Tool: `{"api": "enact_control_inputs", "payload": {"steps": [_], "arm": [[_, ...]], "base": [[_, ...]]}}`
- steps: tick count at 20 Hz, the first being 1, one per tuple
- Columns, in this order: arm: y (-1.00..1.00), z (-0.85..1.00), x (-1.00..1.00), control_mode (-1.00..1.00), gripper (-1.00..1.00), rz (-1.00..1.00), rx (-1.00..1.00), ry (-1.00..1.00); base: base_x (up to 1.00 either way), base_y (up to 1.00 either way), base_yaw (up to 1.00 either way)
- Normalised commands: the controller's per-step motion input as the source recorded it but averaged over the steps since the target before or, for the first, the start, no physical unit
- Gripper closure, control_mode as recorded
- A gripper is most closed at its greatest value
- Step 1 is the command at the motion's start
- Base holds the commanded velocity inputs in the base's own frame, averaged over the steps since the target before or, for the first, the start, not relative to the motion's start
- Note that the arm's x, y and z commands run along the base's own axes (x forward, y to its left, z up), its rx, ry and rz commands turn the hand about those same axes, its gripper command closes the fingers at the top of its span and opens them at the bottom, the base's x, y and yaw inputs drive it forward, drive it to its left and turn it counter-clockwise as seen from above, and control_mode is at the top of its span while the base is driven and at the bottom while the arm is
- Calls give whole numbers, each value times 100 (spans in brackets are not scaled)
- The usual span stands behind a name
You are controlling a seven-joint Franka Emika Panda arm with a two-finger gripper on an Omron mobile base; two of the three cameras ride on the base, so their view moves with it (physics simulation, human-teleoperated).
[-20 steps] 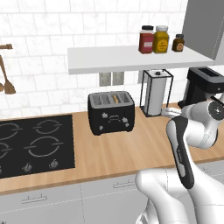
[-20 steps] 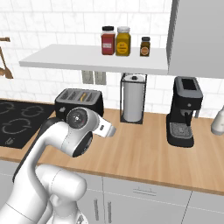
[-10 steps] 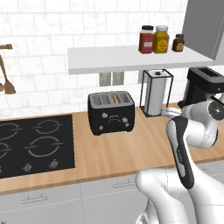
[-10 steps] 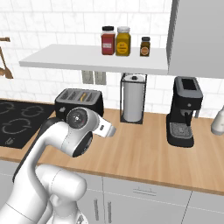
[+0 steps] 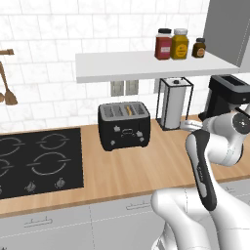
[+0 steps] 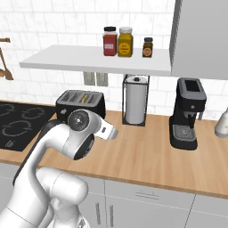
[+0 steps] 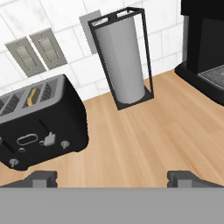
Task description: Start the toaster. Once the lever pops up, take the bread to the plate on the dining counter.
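Observation:
The black toaster [image 5: 123, 125] stands on the wood counter against the tiled wall, right of the stovetop. The arm partly hides the toaster [image 6: 82, 102] in the right base view. A tan slice of bread [image 7: 31, 97] sits in one of its top slots, seen as bread [image 5: 128, 109] from the left base too. A small pale lever [image 7: 49, 139] shows on the toaster [image 7: 39, 124] front. My gripper [image 7: 114, 177] hovers over the counter to the toaster's right, open and holding nothing, its two tips far apart. The plate and the dining counter are out of view.
A paper towel roll in a black wire holder [image 5: 173, 103] stands right of the toaster, with a black coffee machine [image 6: 187, 113] beyond it. The black stovetop [image 5: 34, 161] lies to the left. A white shelf [image 5: 146, 63] with three jars hangs above.

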Motion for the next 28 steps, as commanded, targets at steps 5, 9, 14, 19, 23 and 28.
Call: {"api": "enact_control_inputs", "payload": {"steps": [5, 9, 14, 19, 23, 28], "arm": [[0, 0, 0, -100, -100, 0, 0, 0], [0, 0, 0, -100, -100, 0, 0, 0], [0, 0, 0, -100, -100, 0, 0, 0], [0, 0, 0, -100, -100, 0, 0, 0], [0, 0, 0, -100, -100, 0, 0, 0], [0, 0, 0, -100, -100, 0, 0, 0]], "base": [[0, 0, 0], [0, 0, 0], [0, 0, 0], [0, 0, 0], [0, 0, 0], [0, 0, 0]]}}
